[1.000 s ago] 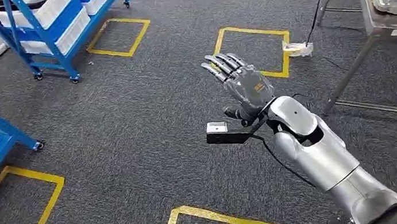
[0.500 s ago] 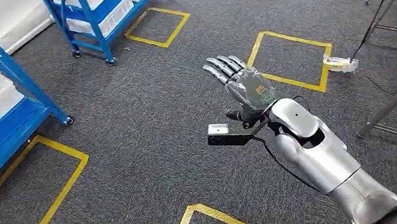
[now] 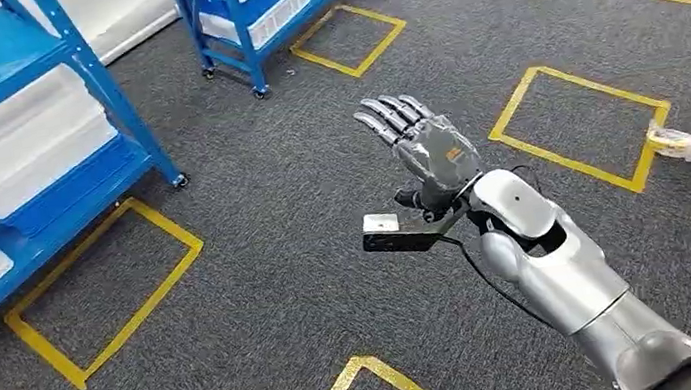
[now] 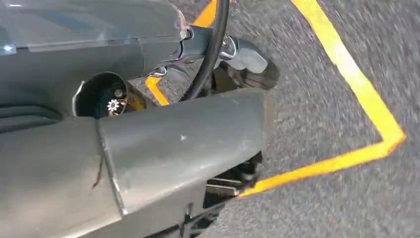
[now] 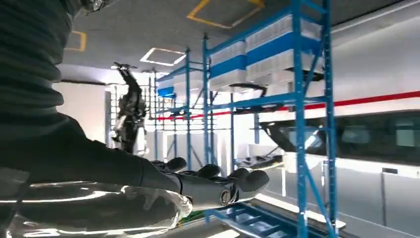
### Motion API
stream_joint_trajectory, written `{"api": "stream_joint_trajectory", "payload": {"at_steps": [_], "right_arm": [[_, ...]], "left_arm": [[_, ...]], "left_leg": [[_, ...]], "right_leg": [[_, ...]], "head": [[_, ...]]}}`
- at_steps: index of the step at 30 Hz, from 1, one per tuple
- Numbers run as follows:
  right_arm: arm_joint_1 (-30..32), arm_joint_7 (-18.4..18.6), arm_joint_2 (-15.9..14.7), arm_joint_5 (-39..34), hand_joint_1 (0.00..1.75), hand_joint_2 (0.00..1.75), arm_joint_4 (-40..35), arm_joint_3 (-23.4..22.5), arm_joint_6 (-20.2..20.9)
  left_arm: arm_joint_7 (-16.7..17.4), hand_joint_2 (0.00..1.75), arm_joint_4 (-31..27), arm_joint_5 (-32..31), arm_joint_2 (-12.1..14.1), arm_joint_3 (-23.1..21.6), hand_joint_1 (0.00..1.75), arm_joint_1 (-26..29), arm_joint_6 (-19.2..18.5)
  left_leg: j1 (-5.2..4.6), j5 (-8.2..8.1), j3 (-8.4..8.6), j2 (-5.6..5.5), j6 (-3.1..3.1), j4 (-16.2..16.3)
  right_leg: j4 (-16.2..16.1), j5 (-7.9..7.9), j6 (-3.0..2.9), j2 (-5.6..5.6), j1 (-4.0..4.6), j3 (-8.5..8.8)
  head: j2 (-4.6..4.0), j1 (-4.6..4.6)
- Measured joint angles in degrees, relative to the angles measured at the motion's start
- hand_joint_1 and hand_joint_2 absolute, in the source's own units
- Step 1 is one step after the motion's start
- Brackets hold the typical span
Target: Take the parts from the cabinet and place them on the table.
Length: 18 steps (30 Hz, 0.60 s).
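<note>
Blue shelving racks holding white bins stand at left on grey carpet marked with yellow tape squares. Mid-frame, the right hand hangs raised, fingers spread, holding nothing. I cannot tell the left hand's state.

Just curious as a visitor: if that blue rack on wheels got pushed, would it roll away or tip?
The blue rack would probably roll easily: small casters show under its legs on flat carpet. It looks loaded with white bins, so likely heavy. Tipping seems unlikely, but its height is cut off.
</note>
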Motion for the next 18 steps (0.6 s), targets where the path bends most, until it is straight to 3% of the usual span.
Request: {"api": "stream_joint_trajectory", "payload": {"at_steps": [1,2,3,6,7,8,9,10,11,12,13,14,15,16,17,18], "right_arm": [[0.0,0.0,0.0,0.0,0.00,1.75,0.0,0.0,0.0],[0.0,0.0,0.0,0.0,0.00,1.75,0.0,-0.1,0.0],[-0.1,0.0,0.0,0.1,0.00,1.75,0.0,-0.2,0.0],[-0.3,0.0,0.4,0.1,0.00,1.75,-0.1,-0.2,0.0],[-0.4,0.0,0.4,0.1,0.00,1.75,-0.3,-0.2,0.0],[-0.5,0.0,0.3,0.1,0.00,1.75,-0.4,-0.3,0.0],[-0.6,0.0,0.2,0.0,0.00,1.75,-0.4,-0.3,0.0],[-0.5,0.0,0.2,0.0,0.00,1.75,-0.4,-0.3,0.0],[-0.2,0.0,0.1,0.0,0.00,1.75,-0.3,-0.3,0.0],[0.0,0.0,0.0,0.0,0.00,1.75,-0.2,-0.3,0.0],[0.2,0.0,-0.1,0.0,0.00,1.75,-0.2,-0.3,0.0],[0.3,0.0,-0.1,0.0,0.00,1.75,-0.2,-0.3,0.0],[0.1,0.0,-0.1,-0.1,0.00,1.75,-0.2,-0.3,0.0],[0.0,0.0,-0.2,-0.1,0.00,1.75,-0.2,-0.4,0.0],[-0.1,0.0,-0.2,-0.1,0.00,1.75,-0.2,-0.4,0.0],[0.0,0.0,-0.4,-0.1,0.00,1.75,-0.1,-0.4,0.0]], "left_arm": [[0.0,0.00,0.0,0.0,0.0,0.1,0.00,0.0,0.0],[0.0,0.00,0.0,0.0,0.0,0.1,0.00,-0.1,0.0],[0.0,0.00,0.0,0.0,0.0,0.1,0.00,-0.3,0.0],[0.2,0.00,0.0,0.0,0.0,0.2,0.00,-0.2,0.0],[0.2,0.00,0.0,0.0,0.0,0.2,0.00,-0.2,0.0],[0.1,0.00,0.0,0.0,0.0,0.2,0.00,-0.1,0.0],[0.2,0.00,0.0,0.0,0.0,0.3,0.00,-0.2,0.0],[0.1,0.00,0.0,0.0,0.0,0.3,0.00,-0.5,0.0],[0.1,0.00,0.0,0.0,0.0,0.4,0.00,-0.7,0.0],[0.1,0.00,0.0,0.0,0.0,0.4,0.00,-0.7,0.0],[0.1,0.00,0.0,0.0,0.0,0.5,0.00,-0.7,0.0],[0.1,0.00,0.0,0.0,0.0,0.5,0.00,-0.5,0.0],[0.1,0.00,-0.1,0.0,0.0,0.6,0.00,-0.4,0.0],[0.1,0.00,-0.1,0.0,0.0,0.6,0.00,-0.5,0.0],[0.1,0.00,-0.1,0.0,0.0,0.6,0.00,-0.5,0.0],[0.1,0.00,-0.1,0.0,-0.1,0.6,0.00,-0.7,0.0]], "left_leg": [[-0.02,2.53,2.80,1.21,0.18,-5.4],[-0.59,1.81,4.30,3.79,0.31,-8.2],[-1.05,1.78,4.54,3.44,0.98,-8.8],[-1.30,1.39,4.30,1.36,1.90,-8.5],[-0.74,1.51,5.05,0.69,2.38,-9.1],[-0.68,1.50,5.42,0.08,2.58,-9.3],[-0.63,1.37,5.62,-0.26,2.96,-9.4],[-0.60,1.23,5.74,-0.93,3.20,-9.4],[-0.63,1.10,5.86,-1.68,3.40,-9.4],[-0.66,0.98,5.99,-2.65,3.43,-9.3],[-0.65,0.81,6.13,-3.52,3.38,-9.2],[-0.63,0.60,6.35,-4.31,3.27,-9.1],[-0.58,0.29,6.58,-5.22,3.15,-8.8],[-0.50,-0.07,6.81,-6.12,2.86,-8.5],[-0.39,-0.41,6.78,-6.79,2.64,-8.3],[-0.63,-0.61,6.41,-7.31,2.29,-7.9]], "right_leg": [[0.2,-0.43,0.19,-0.66,0.00,0.43],[0.2,-0.79,0.50,-1.24,0.11,0.73],[0.4,-1.09,0.94,-1.80,0.61,0.68],[0.0,-1.59,1.79,-3.54,0.67,1.41],[0.1,-2.10,2.30,-3.43,0.40,1.60],[1.4,-2.79,2.51,-0.16,0.02,1.42],[4.7,-4.32,2.56,2.52,-0.20,-0.31],[9.6,-6.36,2.66,3.63,-0.20,-3.03],[14.7,-8.10,2.82,3.97,-0.20,-6.03],[18.3,-8.60,2.92,4.09,-0.19,-8.59],[19.0,-7.52,2.96,4.11,-0.20,-9.85],[17.1,-5.23,2.88,4.15,-0.21,-9.74],[12.9,-1.96,2.73,4.27,-0.27,-8.43],[7.2,1.75,2.59,5.26,-0.33,-6.42],[3.1,3.29,2.44,7.62,-0.60,-5.22],[2.2,2.54,2.37,9.67,-0.86,-4.26]], "head": [[0.00,-0.02],[0.00,0.05],[0.00,0.00],[0.00,0.09],[0.00,0.07],[0.00,0.22],[0.00,0.13],[0.00,0.20],[0.00,0.15],[0.00,0.17],[0.00,0.15],[0.00,0.17],[0.00,0.17],[0.00,0.17],[0.00,0.20],[0.00,0.16]]}}
